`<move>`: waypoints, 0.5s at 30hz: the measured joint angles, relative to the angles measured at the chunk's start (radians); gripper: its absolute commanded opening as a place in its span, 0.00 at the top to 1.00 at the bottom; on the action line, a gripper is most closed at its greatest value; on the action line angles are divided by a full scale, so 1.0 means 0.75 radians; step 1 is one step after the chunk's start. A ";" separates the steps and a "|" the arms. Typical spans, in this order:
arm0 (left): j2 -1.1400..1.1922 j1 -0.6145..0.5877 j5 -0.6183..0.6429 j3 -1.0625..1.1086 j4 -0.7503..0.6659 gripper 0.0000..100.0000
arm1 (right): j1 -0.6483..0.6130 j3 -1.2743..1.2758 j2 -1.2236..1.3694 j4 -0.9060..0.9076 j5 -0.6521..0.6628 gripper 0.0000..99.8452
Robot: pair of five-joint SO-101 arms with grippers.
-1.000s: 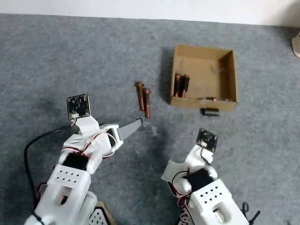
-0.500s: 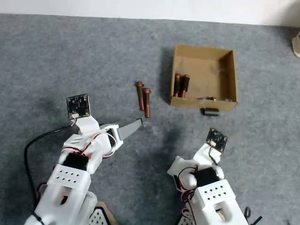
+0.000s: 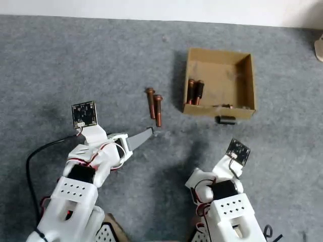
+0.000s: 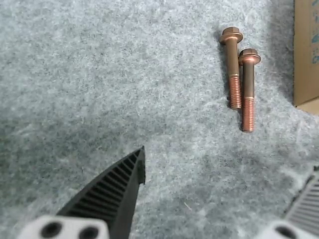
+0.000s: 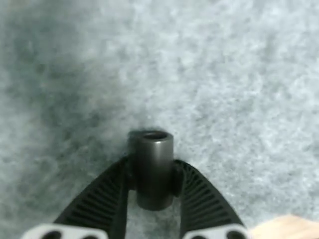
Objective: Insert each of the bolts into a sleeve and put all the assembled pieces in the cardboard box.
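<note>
Overhead and wrist views of a grey carpeted tabletop (image 3: 75,60). An open, square brown cardboard box (image 3: 218,112) holds two assembled copper-and-black pieces (image 3: 194,92), lying against its wall nearest the loose bolts. A short black cylindrical sleeve (image 3: 225,120) lies just outside the box, against the wall facing the arms. Two loose copper-coloured hex-head bolts (image 4: 232,69) lie side by side near the box.

The right tool (image 5: 153,169) is clenched on a dark tubular metal sleeve (image 5: 152,149), down at the carpet well apart from the box. The left tool (image 4: 227,169) is spread open and empty, near the bolts on their side away from the box.

The step in hand appears to be pairing this held sleeve with a bolt. Next, the left tool would likely need to grasp one bolt and line its threaded shank up with the sleeve's open bore.
</note>
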 measured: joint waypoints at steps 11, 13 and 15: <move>0.000 0.000 0.000 0.000 0.000 0.55 | 0.331 -0.166 -0.002 0.223 0.002 1.00; 0.000 0.000 0.000 0.000 0.000 0.55 | 0.407 -0.200 0.012 0.225 0.002 1.00; 0.000 0.000 0.000 0.000 0.000 0.55 | 0.462 -0.266 0.020 0.258 0.004 1.00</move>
